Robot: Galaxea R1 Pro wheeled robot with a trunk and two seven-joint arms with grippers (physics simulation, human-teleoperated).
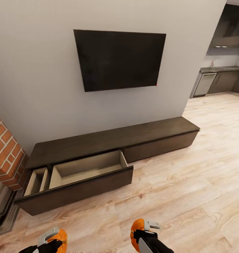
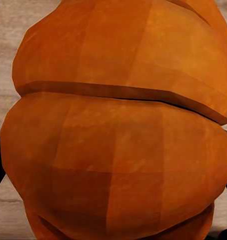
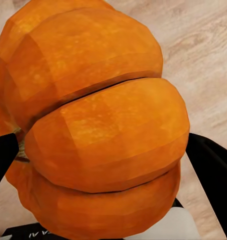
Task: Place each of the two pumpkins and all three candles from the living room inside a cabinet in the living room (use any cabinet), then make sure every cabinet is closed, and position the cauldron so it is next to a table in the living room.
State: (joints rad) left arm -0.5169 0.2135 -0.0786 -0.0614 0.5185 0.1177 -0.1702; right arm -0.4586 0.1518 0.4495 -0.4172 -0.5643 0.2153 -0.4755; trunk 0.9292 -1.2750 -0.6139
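**Both grippers carry pumpkins before the open cabinet**

The left gripper [image 1: 51, 239] is clamped on one pumpkin [image 1: 61, 238], the right gripper [image 1: 145, 230] on the other pumpkin [image 1: 137, 233]. Ahead, the cabinet [image 1: 108, 140] has a drawer [image 1: 87, 170] pulled out.

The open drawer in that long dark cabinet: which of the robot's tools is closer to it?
Left. The left tool, holding a pumpkin, sits just in front of the open drawer. The right tool, with its pumpkin, is off past the drawer's right end.

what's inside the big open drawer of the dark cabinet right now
The wide open drawer of the cabinet shows bare pale wood. Its front panel hides the nearest strip of the floor inside.
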